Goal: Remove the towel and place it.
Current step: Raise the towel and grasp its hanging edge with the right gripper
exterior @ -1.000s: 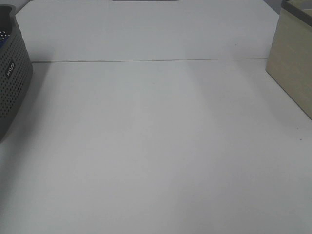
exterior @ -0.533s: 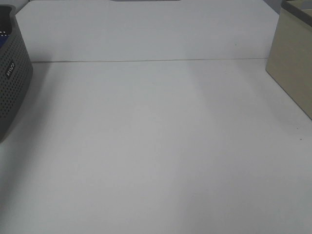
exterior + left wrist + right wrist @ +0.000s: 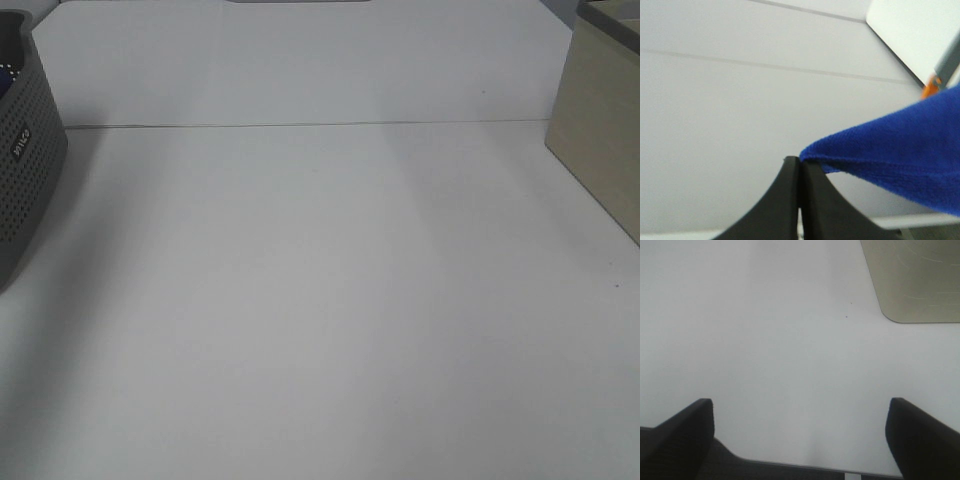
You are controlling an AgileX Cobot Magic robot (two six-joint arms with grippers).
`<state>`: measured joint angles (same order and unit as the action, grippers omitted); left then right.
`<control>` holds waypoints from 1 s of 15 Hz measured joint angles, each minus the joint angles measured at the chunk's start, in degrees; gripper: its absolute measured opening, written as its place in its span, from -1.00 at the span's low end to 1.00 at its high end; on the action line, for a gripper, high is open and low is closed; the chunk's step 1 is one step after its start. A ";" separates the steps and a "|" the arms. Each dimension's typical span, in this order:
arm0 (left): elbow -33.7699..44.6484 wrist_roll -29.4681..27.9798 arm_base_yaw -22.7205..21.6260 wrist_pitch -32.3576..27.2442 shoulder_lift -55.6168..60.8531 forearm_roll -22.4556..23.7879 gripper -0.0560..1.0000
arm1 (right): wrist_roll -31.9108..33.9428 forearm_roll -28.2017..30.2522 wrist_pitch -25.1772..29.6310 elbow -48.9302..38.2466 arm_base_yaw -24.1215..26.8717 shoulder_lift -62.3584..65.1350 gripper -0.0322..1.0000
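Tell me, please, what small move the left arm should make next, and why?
Probably lower the towel toward the white table before releasing. The left fingers are pinched shut on one end of it, the cloth hangs off them, and the high view shows no towel laid down yet.

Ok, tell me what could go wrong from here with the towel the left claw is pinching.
1. The left claw grips only a thin edge of the towel at its fingertips, so the cloth may slip free.
2. The right claw is open and empty over the table, so the towel hangs from one point and will likely land bunched.
3. Most of the towel is out of view; it might snag on the grey basket.
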<state>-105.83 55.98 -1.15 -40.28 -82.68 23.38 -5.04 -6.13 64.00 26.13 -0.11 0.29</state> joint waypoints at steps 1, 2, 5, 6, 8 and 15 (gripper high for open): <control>0.00 0.00 1.20 1.72 0.34 0.00 -0.89 | -0.34 -0.69 -0.23 0.00 0.00 -0.11 0.80; 0.00 0.00 4.35 4.24 0.86 0.00 -0.89 | -1.89 -2.81 -1.26 0.17 0.00 -1.03 0.80; 0.00 0.00 13.24 6.82 1.20 0.06 -0.89 | -17.59 -19.14 -11.80 0.92 0.00 -9.68 0.80; 0.00 0.00 15.13 6.70 1.20 0.06 -0.89 | -23.38 -25.04 -14.67 0.97 0.00 -13.06 0.80; 0.00 1.38 19.82 6.70 1.20 0.06 -0.89 | -39.08 -36.50 -16.90 0.97 0.00 -20.34 0.79; 0.00 10.43 37.13 6.53 1.20 0.06 -0.89 | -94.42 -81.30 -13.01 1.83 0.00 -54.66 0.73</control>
<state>-105.83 66.41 35.98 -33.75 -81.47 23.43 -99.47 -87.43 50.99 27.96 -0.11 -54.37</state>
